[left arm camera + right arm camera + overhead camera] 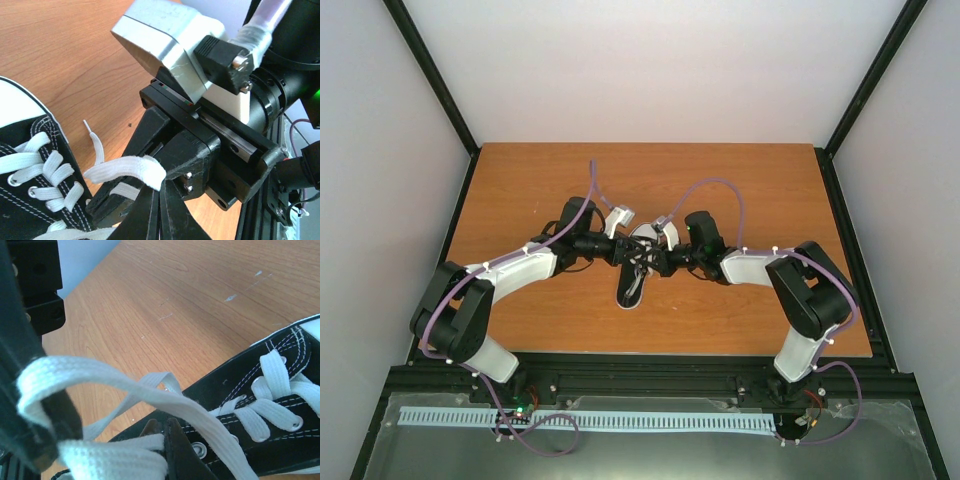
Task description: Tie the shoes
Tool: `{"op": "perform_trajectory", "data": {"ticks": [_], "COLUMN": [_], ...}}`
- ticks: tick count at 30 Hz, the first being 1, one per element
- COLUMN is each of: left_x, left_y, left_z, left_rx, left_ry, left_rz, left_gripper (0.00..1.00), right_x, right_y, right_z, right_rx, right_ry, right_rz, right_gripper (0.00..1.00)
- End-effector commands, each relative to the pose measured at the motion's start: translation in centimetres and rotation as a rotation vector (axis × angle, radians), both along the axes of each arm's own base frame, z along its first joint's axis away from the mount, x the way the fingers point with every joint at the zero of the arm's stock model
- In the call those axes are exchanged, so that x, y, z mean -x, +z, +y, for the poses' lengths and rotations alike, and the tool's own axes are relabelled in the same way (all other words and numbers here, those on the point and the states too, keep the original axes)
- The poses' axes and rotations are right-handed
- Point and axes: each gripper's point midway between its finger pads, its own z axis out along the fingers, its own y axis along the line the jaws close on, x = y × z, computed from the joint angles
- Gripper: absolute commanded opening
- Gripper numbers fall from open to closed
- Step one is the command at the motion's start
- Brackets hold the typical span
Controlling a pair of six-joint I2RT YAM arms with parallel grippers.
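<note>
Knot-forming step. Left gripper (159,202) pinched tight on lace loop (131,170). Right gripper (168,437) fingers together, seemingly on lace strand (115,461) beside sneaker (225,385). Next: draw ends apart, evenly, without slip.

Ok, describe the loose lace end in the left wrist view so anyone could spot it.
On the brown wooden table, find the black canvas sneaker with a white toe cap at lower left. Just right of its eyelets, one flat white lace end lies on the wood; unlike the threaded or lifted stretches, it finishes in a thin tip.
</note>
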Motion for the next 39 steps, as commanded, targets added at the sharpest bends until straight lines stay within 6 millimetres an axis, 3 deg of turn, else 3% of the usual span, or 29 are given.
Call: {"op": "perform_trajectory", "data": {"ticks": [1,12,19,23,32,39], "left_x": [-0.6,-1.1,-0.7,-0.7,-0.8,-0.9], "left_y": [1.1,0.8,0.8,0.7,0.5,0.3], "left_z": [0.4,0.8,0.4,0.3,0.1,0.0], "left_rx": [-0.001,-0.022,-0.003,-0.001,0.001,0.002], "left_ry": [0.025,0.057,0.026,0.022,0.013,0.01], "left_rz": [-0.035,-0.026,-0.014,-0.008,0.001,0.005], "left_gripper": [0.01,0.01,0.01,0.01,0.01,0.01], "right_x": [-0.2,0.4,-0.8,-1.4,-2.9,-3.1], "right_y": [-0.4,0.3,1.0,1.1,0.8,0.2], "right_z": [-0.1,-2.0,-1.9,-1.4,-0.5,0.1], "right_rx": [0.012,0.07,0.08,0.08,0.105,0.112], "right_ry": [-0.015,-0.078,-0.106,-0.097,-0.103,-0.095], "right_rz": [-0.022,-0.076,-0.115,-0.128,-0.16,-0.151], "right_gripper": [0.03,0.09,0.37,0.47,0.52,0.45]}}
